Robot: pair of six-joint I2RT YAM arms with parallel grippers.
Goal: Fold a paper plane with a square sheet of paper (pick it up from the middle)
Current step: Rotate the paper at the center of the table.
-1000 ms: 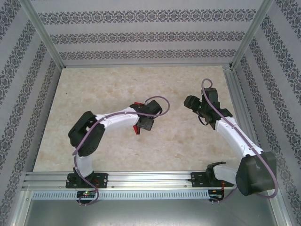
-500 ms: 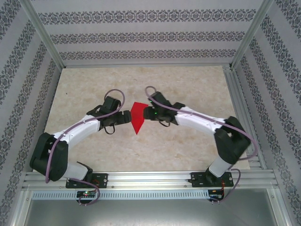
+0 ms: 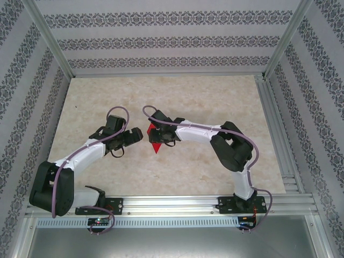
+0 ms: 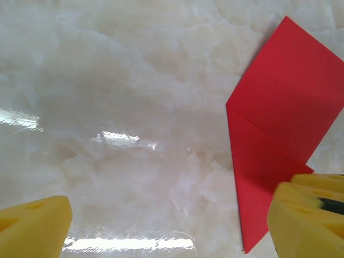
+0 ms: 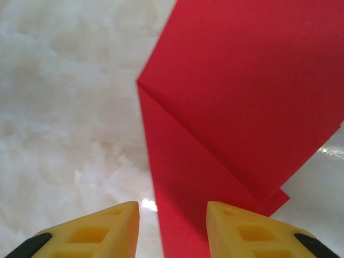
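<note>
The bright red, partly folded paper plane [image 3: 155, 145] lies flat mid-table, well away from every edge of the pale marbled table [image 3: 215, 97]. The yellow-fingered left gripper [image 4: 171, 217] stands wide apart beside it. The right gripper [image 5: 173, 215] hovers half-closed, straddling the sheet's edge; closing there, I reckon, could crumple the crease rather than lift it

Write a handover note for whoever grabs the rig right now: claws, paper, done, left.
Left claw: open wide, low beside the paper plane, holding nothing.
Right claw: jaws apart over the plane's narrow end, no grip visible.
Plane: lying flat mid-table.
Done: diagonal folds are in, and one end is pointed.
Left: probably more folds to narrow it into a dart; it is not lifted.
</note>
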